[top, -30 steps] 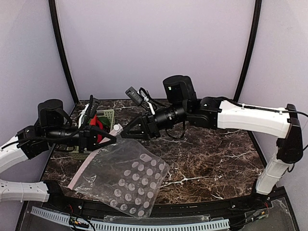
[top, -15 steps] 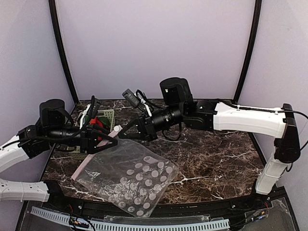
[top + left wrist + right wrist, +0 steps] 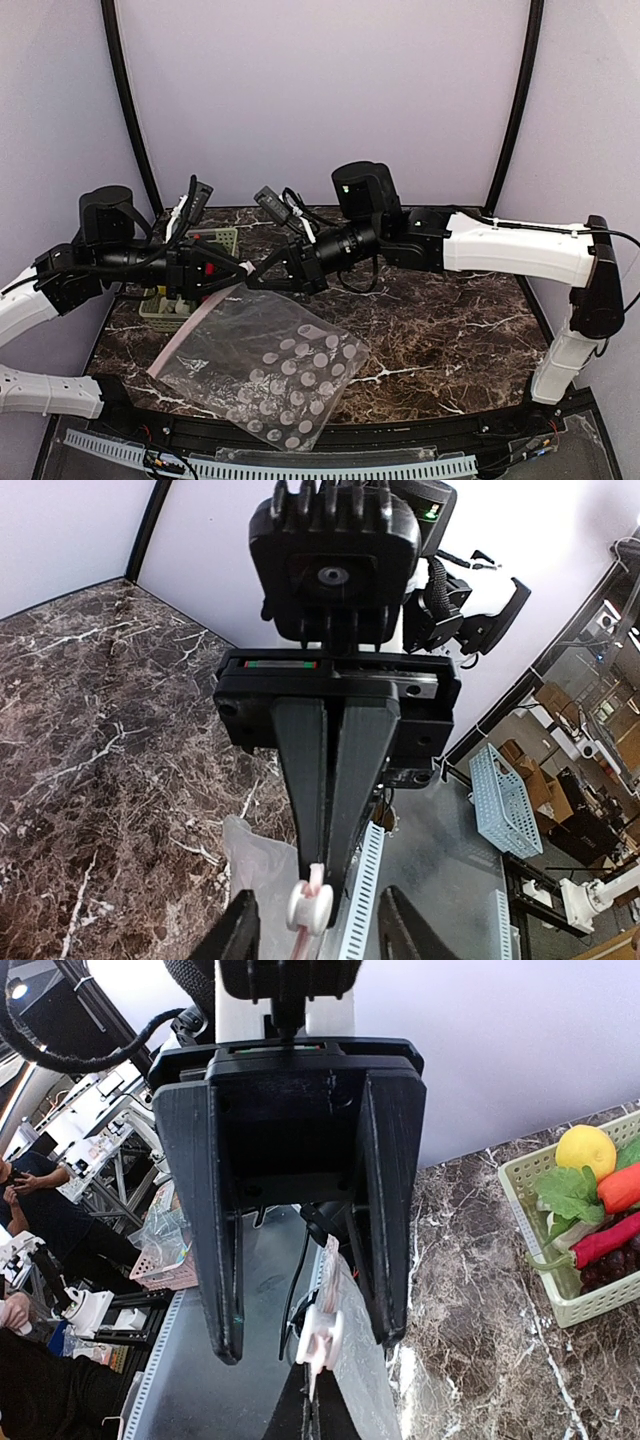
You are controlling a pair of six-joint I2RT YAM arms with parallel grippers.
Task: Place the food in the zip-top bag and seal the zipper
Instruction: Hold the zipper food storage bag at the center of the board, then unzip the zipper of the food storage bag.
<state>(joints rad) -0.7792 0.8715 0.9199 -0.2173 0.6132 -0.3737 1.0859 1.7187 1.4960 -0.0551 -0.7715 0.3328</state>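
The zip-top bag [image 3: 270, 365] has slid rightward over the marble surface [image 3: 450, 320] in the last second. Its mouth corner is now lifted, the pinkish zipper [image 3: 195, 325] drawn straight up to the right gripper [image 3: 322, 868], whose fingers are pressed together on it. The left gripper [image 3: 306, 1345] has moved in from the other side, fingers apart around the white slider [image 3: 322, 1332]. The food [image 3: 585, 1150] still sits in the mesh basket [image 3: 522, 1210], so opening the mouth probably comes next, then filling
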